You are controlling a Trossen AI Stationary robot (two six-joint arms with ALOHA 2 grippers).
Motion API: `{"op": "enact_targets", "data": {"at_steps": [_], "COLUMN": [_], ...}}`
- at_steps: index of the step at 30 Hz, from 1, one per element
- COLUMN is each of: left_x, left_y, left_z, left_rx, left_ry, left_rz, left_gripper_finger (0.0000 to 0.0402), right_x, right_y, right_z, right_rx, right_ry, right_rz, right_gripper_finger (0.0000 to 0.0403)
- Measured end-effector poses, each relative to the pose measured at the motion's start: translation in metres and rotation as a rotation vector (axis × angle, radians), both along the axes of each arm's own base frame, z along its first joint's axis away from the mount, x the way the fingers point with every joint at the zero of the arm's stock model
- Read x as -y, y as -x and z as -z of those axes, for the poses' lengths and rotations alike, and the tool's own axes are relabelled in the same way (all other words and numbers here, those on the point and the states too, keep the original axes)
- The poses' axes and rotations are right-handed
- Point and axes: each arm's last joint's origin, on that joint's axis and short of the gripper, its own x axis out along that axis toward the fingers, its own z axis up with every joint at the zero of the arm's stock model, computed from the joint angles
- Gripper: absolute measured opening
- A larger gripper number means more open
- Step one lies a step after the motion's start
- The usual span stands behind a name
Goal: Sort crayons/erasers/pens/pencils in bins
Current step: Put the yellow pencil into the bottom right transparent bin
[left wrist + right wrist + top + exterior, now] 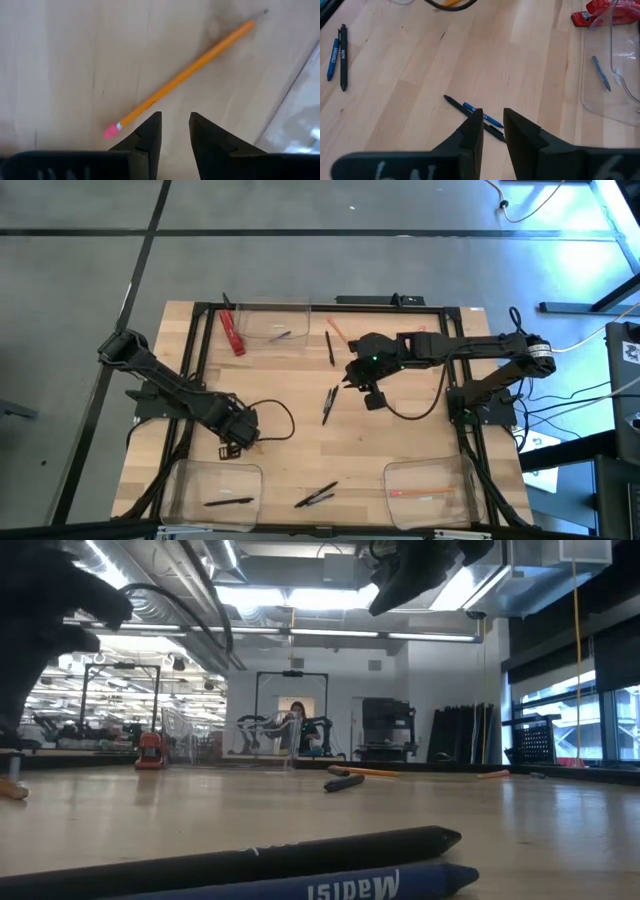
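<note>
Over mid-surface, right pincer [348, 383]: you have it hanging above the wood, fingers a narrow slit apart [492, 112], nothing between them.
Just under it: a black pen [455, 104] and a blue crayon [490, 120] lie touching side by side on the bare surface [400, 440].
Left pincer [234, 442]: yours sits low near the left edge, fingers slightly parted [175, 116] and empty.
Ahead of the left pincer: an orange pencil [185, 75] lies flat, its pink eraser end nearest the fingertips, apart from them.
Near edge, middle: a second pen [322, 493] and crayon [330, 887] lie together, outside any bin.
Near-left bin [180, 480]: holds one black pen [228, 501].
Near-right bin [460, 475]: holds one pencil [420, 494].
Far bin [300, 315]: holds one bluish crayon [280, 335]; a red flat item [233, 333] lies just beside it.
Far middle: you can see a loose pen [329, 348] and a loose pencil [337, 330] on the wood, near each other.
</note>
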Motion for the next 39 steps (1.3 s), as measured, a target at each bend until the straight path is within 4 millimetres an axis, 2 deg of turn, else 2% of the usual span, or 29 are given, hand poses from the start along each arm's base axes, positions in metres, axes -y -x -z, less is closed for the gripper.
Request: {"op": "enact_targets", "data": {"at_steps": [7,15,30,33,39], "left_x": [0.003,0.002,-0.004,-0.006,-0.005], "left_y": [0.009,0.014,0.019,0.019,0.018], "left_z": [0.017,0.031,0.048,0.049,0.049], "left_rx": [-0.012,-0.007,0.016,0.035,0.049], "left_ry": [-0.003,-0.003,-0.029,-0.087,-0.092], "left_rz": [0.261,0.356,0.375,0.374,0.387], "left_gripper_finger": [0.0092,0.0092,0.0092,0.0092,0.0092], "right_x": [0.0,0.0,0.0,0.0,0.0], "right_y": [0.0,0.0,0.0,0.0,-0.001], "right_z": [0.0,0.0,0.0,0.0,0.0], "right_rx": [0.0,0.0,0.0,0.002,0.007], "right_ry": [0.0,0.0,-0.001,-0.001,-0.005], "right_rz": [0.0,0.001,0.001,0.001,0.005], "right_gripper_finger": [0.0078,0.0078,0.0078,0.0078,0.0078]}}
